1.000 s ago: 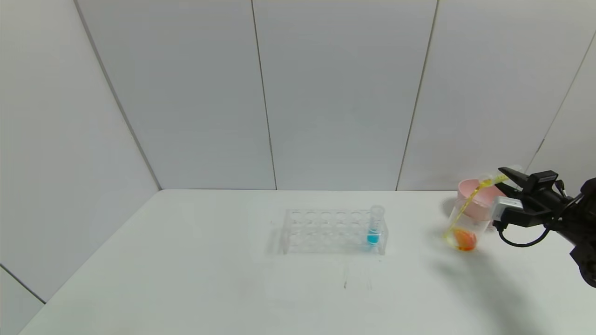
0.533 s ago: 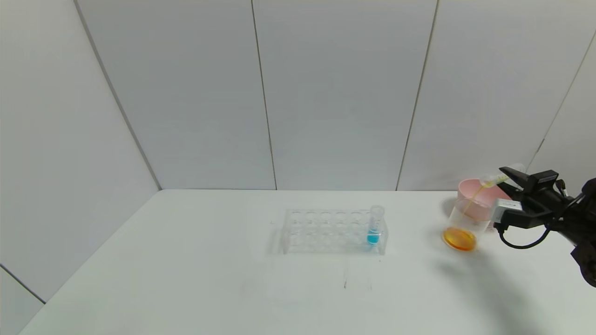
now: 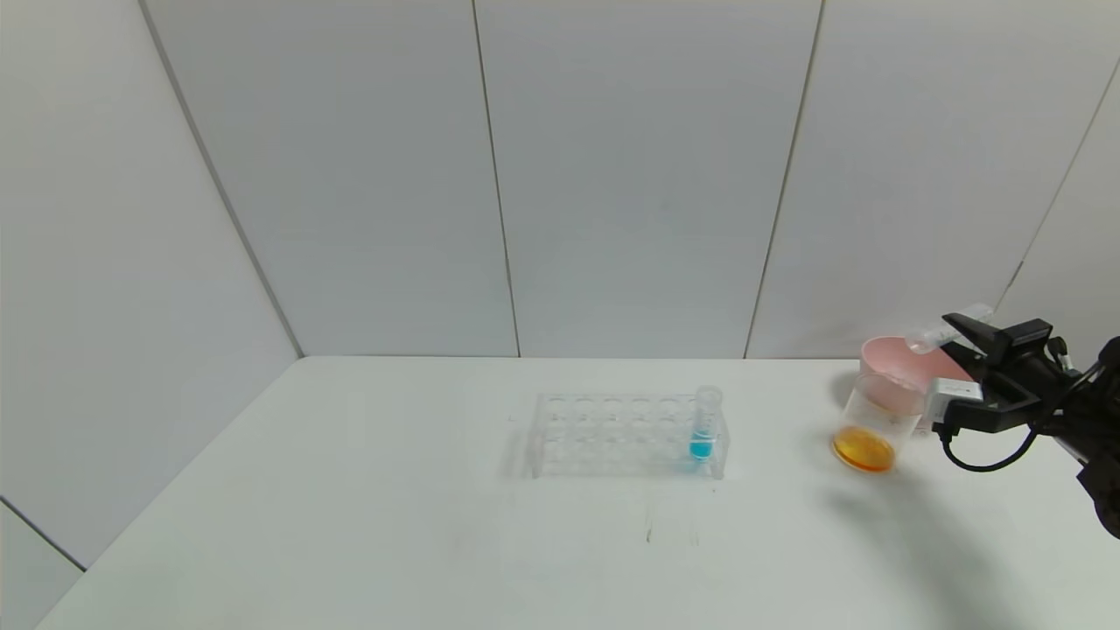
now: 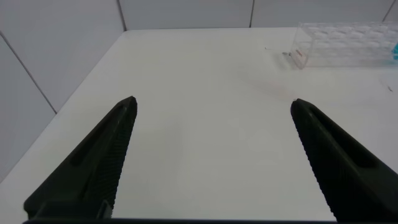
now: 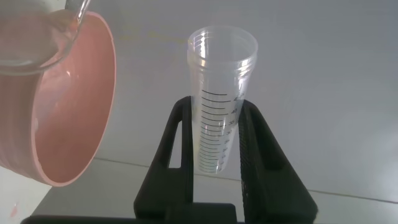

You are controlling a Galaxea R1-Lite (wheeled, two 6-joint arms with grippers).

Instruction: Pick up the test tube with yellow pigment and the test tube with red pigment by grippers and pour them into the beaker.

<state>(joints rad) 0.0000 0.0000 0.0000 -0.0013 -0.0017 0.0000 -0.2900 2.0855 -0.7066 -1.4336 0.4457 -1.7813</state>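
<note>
My right gripper is shut on a clear test tube at the table's far right. The tube lies tilted with its mouth over the beaker and looks empty of yellow. The beaker stands upright with an orange layer at its bottom. In the right wrist view the marked tube sits between my right gripper's fingers, with the beaker's rim at the top left. No tube with red pigment is in view. My left gripper is open and empty over bare table at the left.
A pink bowl stands just behind the beaker and also shows in the right wrist view. A clear tube rack at mid-table holds a blue-bottomed tube. The rack also shows in the left wrist view.
The yellow stream from the tube into the beaker has stopped. The liquid has settled into an orange layer. My right gripper has held the tube at about the same height.
</note>
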